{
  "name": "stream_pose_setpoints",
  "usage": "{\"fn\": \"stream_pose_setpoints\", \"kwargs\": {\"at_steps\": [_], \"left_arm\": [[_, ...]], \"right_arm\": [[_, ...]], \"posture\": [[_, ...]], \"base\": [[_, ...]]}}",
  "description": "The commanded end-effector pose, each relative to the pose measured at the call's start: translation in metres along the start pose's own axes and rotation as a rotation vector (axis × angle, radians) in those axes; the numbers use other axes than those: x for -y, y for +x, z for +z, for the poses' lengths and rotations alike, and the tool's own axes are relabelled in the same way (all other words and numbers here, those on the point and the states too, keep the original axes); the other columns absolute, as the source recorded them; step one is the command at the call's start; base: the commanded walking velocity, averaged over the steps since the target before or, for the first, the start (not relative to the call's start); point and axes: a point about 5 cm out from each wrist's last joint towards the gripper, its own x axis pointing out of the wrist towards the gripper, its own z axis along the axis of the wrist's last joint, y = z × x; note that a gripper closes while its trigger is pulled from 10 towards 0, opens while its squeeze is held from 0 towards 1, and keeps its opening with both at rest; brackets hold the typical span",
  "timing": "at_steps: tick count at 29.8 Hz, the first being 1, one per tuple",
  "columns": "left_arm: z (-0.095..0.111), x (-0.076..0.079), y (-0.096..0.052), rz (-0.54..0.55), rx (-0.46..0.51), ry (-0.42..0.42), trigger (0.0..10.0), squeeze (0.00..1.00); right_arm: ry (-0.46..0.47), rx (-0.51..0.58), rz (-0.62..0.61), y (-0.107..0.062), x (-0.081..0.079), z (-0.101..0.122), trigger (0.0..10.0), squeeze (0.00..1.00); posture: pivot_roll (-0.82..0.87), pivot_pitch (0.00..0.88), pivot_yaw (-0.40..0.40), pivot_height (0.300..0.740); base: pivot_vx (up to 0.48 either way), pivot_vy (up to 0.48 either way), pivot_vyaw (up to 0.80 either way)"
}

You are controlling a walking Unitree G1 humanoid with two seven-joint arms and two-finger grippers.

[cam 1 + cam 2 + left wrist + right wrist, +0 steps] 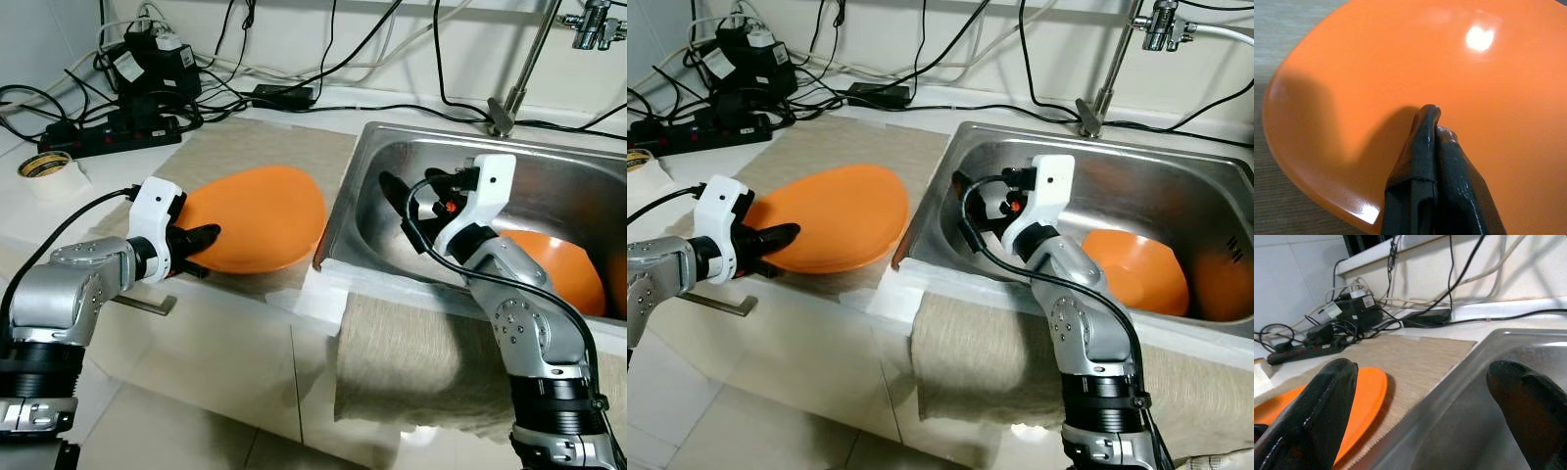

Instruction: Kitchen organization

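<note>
An orange plate (265, 215) lies on a beige mat (255, 142) on the counter, just left of the steel sink (392, 147). My left gripper (208, 235) is shut, its fingertips (1431, 127) pressed together over the plate's near-left part, casting a shadow on it. My right gripper (400, 211) stands open above the sink's left side, with nothing between its fingers (1327, 396). An orange bowl (1132, 269) rests on the sink floor behind the right arm, and its orange reflection shows in the sink's right wall.
Power strips and tangled cables (147, 88) crowd the back left of the counter. A roll of tape (44, 166) lies at the far left. The faucet (509, 98) rises behind the sink. A beige cloth (411, 362) hangs over the counter's front edge.
</note>
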Motion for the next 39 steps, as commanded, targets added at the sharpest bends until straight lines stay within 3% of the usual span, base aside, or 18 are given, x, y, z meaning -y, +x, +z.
{"fn": "stream_pose_setpoints", "kwargs": {"at_steps": [1, 6, 9, 12, 13, 14, 16, 19, 21, 23, 27, 29, 30, 31, 35, 39], "left_arm": [[-0.038, 0.000, 0.012, 0.068, -0.137, -0.066, 10.0, 0.00], [0.004, 0.010, 0.014, 0.043, 0.075, -0.046, 10.0, 0.00], [0.005, 0.013, 0.015, 0.023, 0.076, -0.035, 10.0, 0.00], [-0.023, 0.007, 0.018, 0.034, -0.051, -0.049, 10.0, 0.00], [-0.023, 0.007, 0.018, 0.034, -0.051, -0.049, 10.0, 0.00], [-0.039, 0.003, 0.018, 0.047, -0.106, -0.074, 10.0, 0.00], [-0.044, 0.002, 0.018, 0.049, -0.124, -0.079, 10.0, 0.00], [-0.070, -0.005, 0.017, 0.089, -0.195, -0.125, 10.0, 0.00], [-0.094, -0.005, 0.015, 0.106, -0.263, -0.133, 10.0, 0.00], [-0.105, 0.000, 0.015, 0.111, -0.293, -0.133, 10.0, 0.00], [-0.101, 0.004, 0.018, 0.102, -0.278, -0.128, 10.0, 0.00], [-0.101, 0.006, 0.019, 0.095, -0.274, -0.129, 10.0, 0.00], [-0.103, 0.007, 0.020, 0.089, -0.279, -0.132, 10.0, 0.00], [-0.103, 0.007, 0.020, 0.089, -0.279, -0.132, 10.0, 0.00], [-0.105, 0.009, 0.022, 0.077, -0.281, -0.132, 10.0, 0.00], [-0.103, 0.008, 0.023, 0.083, -0.276, -0.120, 10.0, 0.00]], "right_arm": [[0.000, 0.003, 0.006, 0.000, -0.001, 0.002, 10.0, 0.00], [-0.002, -0.018, 0.001, -0.002, 0.000, -0.002, 10.0, 0.00], [0.011, -0.024, -0.003, -0.002, 0.000, -0.004, 10.0, 0.00], [0.044, -0.028, -0.004, -0.001, 0.000, -0.007, 10.0, 0.00], [0.044, -0.028, -0.004, -0.001, 0.000, -0.007, 10.0, 0.00], [0.057, -0.029, -0.004, -0.001, -0.001, -0.007, 10.0, 0.00], [0.062, -0.029, -0.004, -0.001, -0.001, -0.008, 10.0, 0.00], [0.075, -0.031, -0.009, -0.001, 0.001, -0.008, 10.0, 0.00], [0.089, -0.035, -0.013, -0.001, 0.002, -0.008, 10.0, 0.00], [0.098, -0.036, -0.010, 0.001, 0.002, -0.008, 10.0, 0.00], [0.109, -0.039, -0.005, 0.004, 0.001, -0.007, 10.0, 0.00], [0.152, -0.050, 0.001, 0.009, -0.002, -0.008, 10.0, 0.00], [0.221, -0.050, 0.023, 0.016, -0.008, -0.008, 10.0, 0.00], [0.221, -0.050, 0.023, 0.016, -0.008, -0.008, 10.0, 0.00], [0.348, -0.057, 0.072, 0.035, -0.024, -0.013, 10.0, 0.00], [0.404, -0.095, 0.136, 0.049, -0.046, -0.024, 10.0, 0.00]], "posture": [[0.01, 0.006, 0.003, 0.728], [0.01, 0.008, 0.002, 0.728], [0.01, 0.006, 0.004, 0.728], [0.01, 0.005, 0.006, 0.728], [0.01, 0.005, 0.006, 0.728], [0.01, 0.005, 0.004, 0.728], [0.01, 0.005, 0.004, 0.728], [0.01, 0.007, -0.001, 0.728], [0.01, 0.010, -0.007, 0.728], [0.01, 0.013, -0.011, 0.728], [0.02, 0.015, -0.016, 0.728], [0.01, 0.018, -0.019, 0.728], [0.01, 0.018, -0.019, 0.728], [0.01, 0.018, -0.019, 0.728], [0.01, 0.017, -0.020, 0.728], [0.02, 0.016, -0.021, 0.728]], "base": [[0.000, 0.000, 0.00], [0.000, 0.000, 0.00], [0.000, 0.000, 0.00], [0.000, 0.000, 0.00], [0.000, 0.000, 0.00], [0.000, 0.000, 0.00], [0.000, 0.000, 0.00], [0.000, 0.000, 0.00], [0.000, 0.000, 0.00], [0.000, 0.000, 0.00], [0.000, 0.000, 0.00], [0.000, 0.000, 0.00], [0.000, 0.000, 0.00], [0.000, 0.000, 0.00], [0.000, 0.000, 0.00], [0.000, 0.000, 0.00]]}}
